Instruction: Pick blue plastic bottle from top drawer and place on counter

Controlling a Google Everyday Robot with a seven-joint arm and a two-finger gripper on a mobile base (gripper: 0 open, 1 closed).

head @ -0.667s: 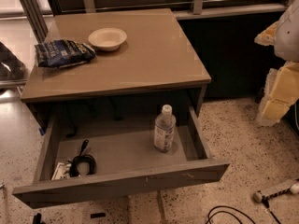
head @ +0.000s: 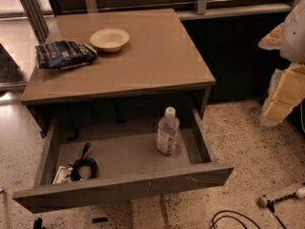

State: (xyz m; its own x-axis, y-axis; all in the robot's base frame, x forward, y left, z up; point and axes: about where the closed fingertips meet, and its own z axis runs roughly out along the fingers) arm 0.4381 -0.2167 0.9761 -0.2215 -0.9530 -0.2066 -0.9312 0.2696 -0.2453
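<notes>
The blue plastic bottle [head: 167, 132] stands upright in the right part of the open top drawer [head: 128, 187]. It is clear, with a white cap and a pale label. The tan counter [head: 152, 63] lies above the drawer. My gripper [head: 282, 92] hangs at the right edge of the view, beside the cabinet, well to the right of the bottle and above counter height. It is apart from the bottle and the drawer.
A white bowl [head: 109, 39] and a dark blue snack bag [head: 64, 54] lie on the counter's back left. A coiled black cable [head: 83, 166] lies in the drawer's left front corner. A power strip [head: 281, 194] and cables lie on the floor at the lower right.
</notes>
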